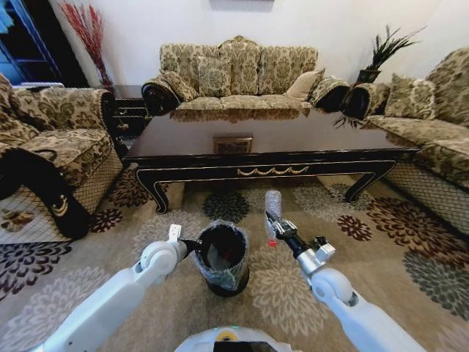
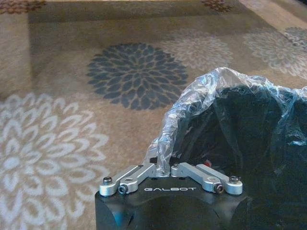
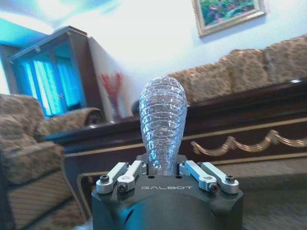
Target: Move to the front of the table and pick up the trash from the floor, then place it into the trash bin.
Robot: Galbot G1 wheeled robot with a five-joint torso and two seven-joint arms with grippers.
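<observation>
While the left gripper (image 1: 192, 244) is pinching the trash bin (image 1: 222, 258) by its lined rim, the right gripper (image 1: 272, 220) is clamping the bottle (image 1: 272, 214) upright, red cap down, above the carpet (image 1: 286, 286). The bin's mouth is lying just to that gripper's left and lower, making the right arm the one to deliver.

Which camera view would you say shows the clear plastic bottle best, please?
The right wrist view: the bottle stands close and ribbed, held in the right claw, with the table behind. The head view shows it small, cap end down, beside the trash bin. The left wrist view offers the bin's liner.
</observation>
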